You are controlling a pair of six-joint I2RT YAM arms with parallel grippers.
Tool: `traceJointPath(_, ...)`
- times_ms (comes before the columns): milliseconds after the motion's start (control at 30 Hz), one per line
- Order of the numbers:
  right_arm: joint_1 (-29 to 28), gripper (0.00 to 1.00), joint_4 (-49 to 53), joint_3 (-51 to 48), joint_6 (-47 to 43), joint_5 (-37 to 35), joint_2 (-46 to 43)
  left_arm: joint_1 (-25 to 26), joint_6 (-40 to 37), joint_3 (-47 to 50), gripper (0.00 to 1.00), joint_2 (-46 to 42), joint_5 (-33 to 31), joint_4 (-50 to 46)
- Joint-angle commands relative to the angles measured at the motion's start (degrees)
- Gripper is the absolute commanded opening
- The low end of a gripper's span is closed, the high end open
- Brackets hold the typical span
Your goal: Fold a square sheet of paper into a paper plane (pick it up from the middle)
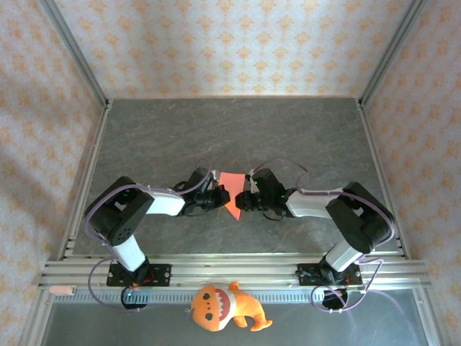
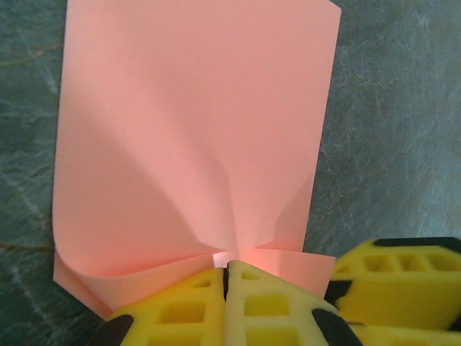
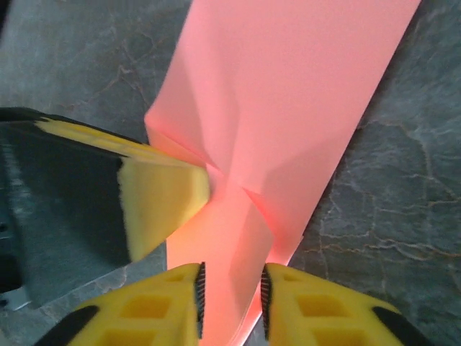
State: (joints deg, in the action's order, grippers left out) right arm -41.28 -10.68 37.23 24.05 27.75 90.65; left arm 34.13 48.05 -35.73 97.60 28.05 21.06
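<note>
Grey marbled tabletop point(image 1: 310, 144): the square sheet of paper point(image 1: 230, 193), partly folded, is held mid-tabletop between both arms. The left fingers point(image 2: 248, 292) are pinched shut on a curled edge; the right fingers point(image 3: 288, 295) stand slightly parted astride the sheet, unclamped. The fold is best pressed while the left pinch is held firm. Buckling is caught from the wrists, both arms' reach from overhead.

the far half of the table point(image 1: 230, 130) lies bare up to the back wall point(image 1: 230, 43), with open lanes along both side walls. the middle is crowded: the left gripper point(image 1: 224, 196) and right gripper point(image 1: 242, 202) meet nose to nose, with the square sheet of paper point(image 1: 231, 189) between them. from above, any gap there is hard to judge. the paper fills the slot between the right fingers point(image 3: 317, 303). the plush toy point(image 1: 225, 306) lies beyond the near rail point(image 1: 230, 270).
</note>
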Motion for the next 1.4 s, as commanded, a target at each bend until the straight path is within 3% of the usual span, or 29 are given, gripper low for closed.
traceJointPath(0, 0.22, 0.32, 4.96, 2.42, 3.06, -1.68, -3.81, -0.12, -1.15, 2.67, 0.01, 2.13, -2.11, -4.92)
traceJointPath(133, 0.23, 0.31, 4.29, 2.12, 7.76, 3.65, -5.07, -0.10, -1.04, 2.81, 0.01, 2.04, -2.20, -4.78)
traceJointPath(267, -0.04, 0.12, 0.96, 2.10, 10.75, 13.73, -2.23, -0.12, -1.04, 2.93, 0.01, 2.17, -1.91, -4.43)
traceJointPath(367, -0.30, 0.00, 2.06, 2.65, 10.57, 13.37, -0.14, -0.13, -1.04, 2.77, 0.01, 2.27, -1.78, -4.28)
traceJointPath(533, -1.21, 0.00, 2.08, 3.66, 10.53, 14.99, 1.44, -0.12, -1.19, 2.69, 0.01, 2.39, -1.66, -4.37)
traceJointPath(933, -2.32, 0.00, 6.35, 5.84, 8.66, 11.16, 6.66, -0.13, -1.45, 2.85, 0.01, 3.02, -1.64, -4.23)
traceJointPath(1367, -2.29, 0.00, 4.31, -6.16, 9.35, 10.58, 1.81, -0.73, -1.82, 3.47, 0.00, 4.87, -3.02, -4.95)
